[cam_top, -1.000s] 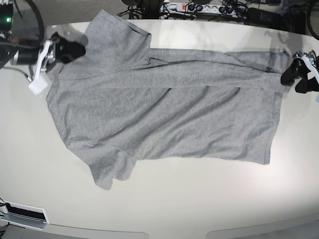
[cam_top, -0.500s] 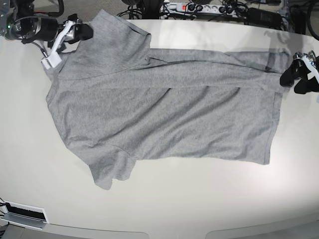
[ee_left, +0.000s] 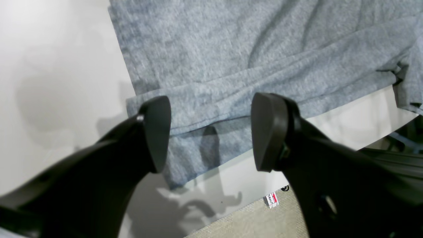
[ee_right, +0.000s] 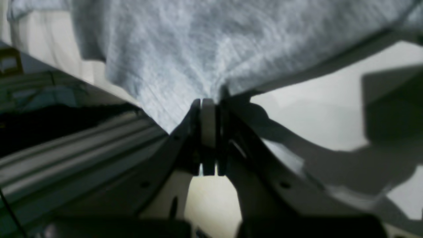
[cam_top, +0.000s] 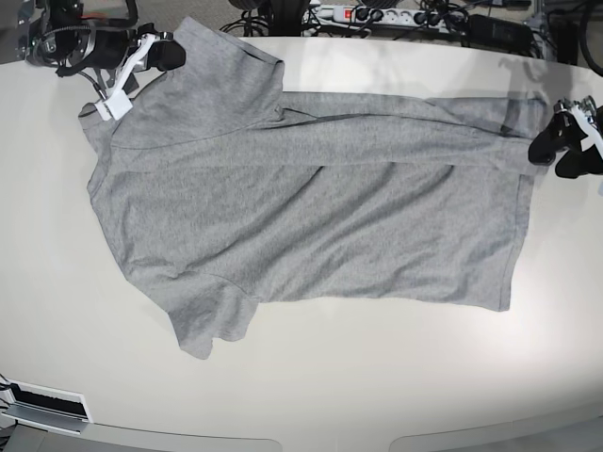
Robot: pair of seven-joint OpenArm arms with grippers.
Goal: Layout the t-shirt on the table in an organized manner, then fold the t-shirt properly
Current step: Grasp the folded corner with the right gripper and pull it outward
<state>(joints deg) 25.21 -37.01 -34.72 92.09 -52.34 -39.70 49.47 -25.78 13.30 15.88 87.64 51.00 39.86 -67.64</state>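
T-shirt (cam_top: 311,207) lies spread on table (cam_top: 377,377), far long edge folded over. R gripper (ee_right: 207,109): fingers (ee_right: 195,132) pinched together on shirt fabric at far sleeve corner, cloth bunching just ahead of the tips. L gripper (ee_left: 211,132): fingers (ee_left: 155,132) wide apart, holding nothing, the folded hem corner lying between and just beyond them, near table edge.

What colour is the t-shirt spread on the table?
Heather grey t-shirt, seen best in the base view.
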